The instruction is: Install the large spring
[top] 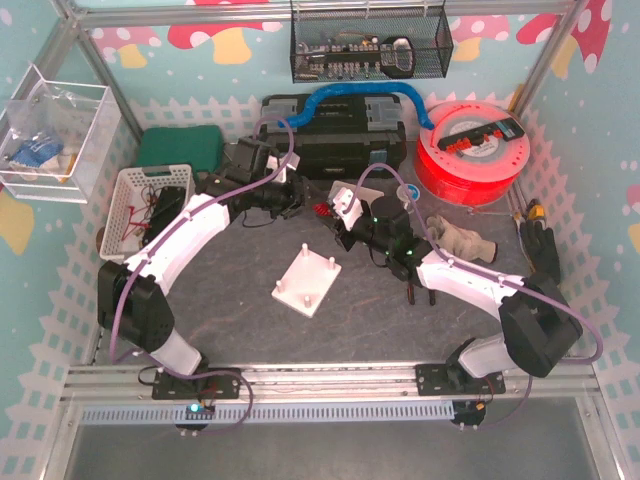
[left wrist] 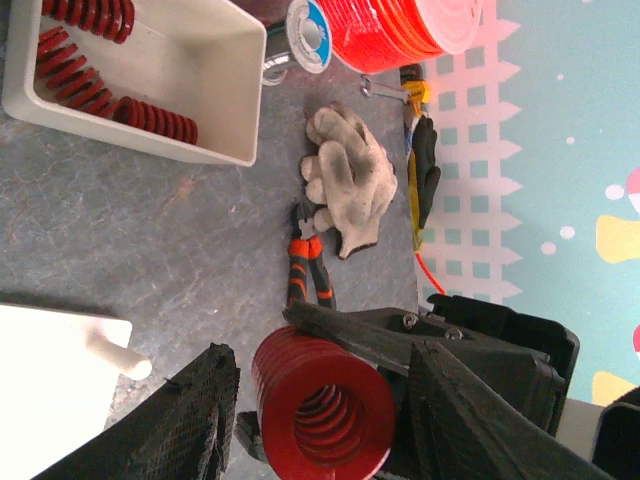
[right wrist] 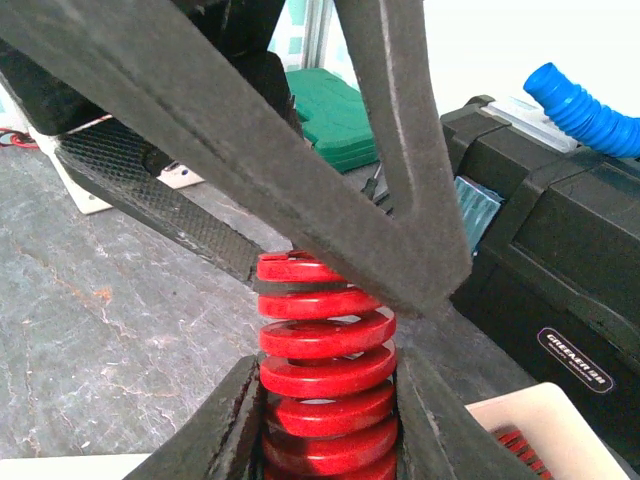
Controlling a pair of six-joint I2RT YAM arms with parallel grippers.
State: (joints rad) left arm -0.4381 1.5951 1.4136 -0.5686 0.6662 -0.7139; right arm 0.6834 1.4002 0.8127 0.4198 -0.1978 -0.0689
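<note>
Mid-table toward the far side, right gripper (right wrist: 327, 385) clamps the large red spring (right wrist: 325, 335), left gripper (left wrist: 320, 380) fingers straddle its end, grip unclear.

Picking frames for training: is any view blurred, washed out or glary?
Top external: evenly lit, sharp. Left wrist: the white pegged plastic plate is washed out, the large red coil spring crisp. Right wrist: spring crisp, background top right blown white.

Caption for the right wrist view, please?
Right tool grips the large red spring while the left tool straddles its upper end.
</note>
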